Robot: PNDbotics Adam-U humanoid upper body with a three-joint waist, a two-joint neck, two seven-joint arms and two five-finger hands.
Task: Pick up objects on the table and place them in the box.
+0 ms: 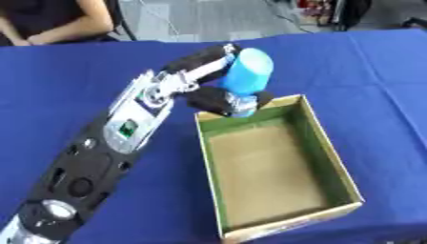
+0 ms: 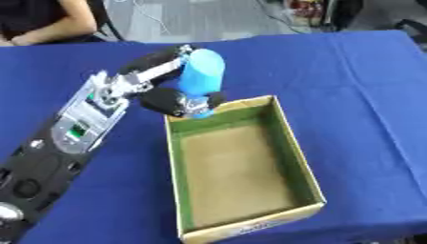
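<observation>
The open cardboard box [image 1: 338, 171] sits nearest me on the blue tablecloth [image 1: 383, 86]. At its far left corner, my left hand [image 1: 218, 97] curls its fingers round a light blue cylinder [image 1: 249, 71], holding it upright just above the box's far rim.

A blue cloth [image 1: 375, 86] covers the table from edge to edge, lightly creased. Beyond its far edge lies a pale grey floor [image 1: 217, 19] — dark cables (or so they seem) trail across it near the top right.
</observation>
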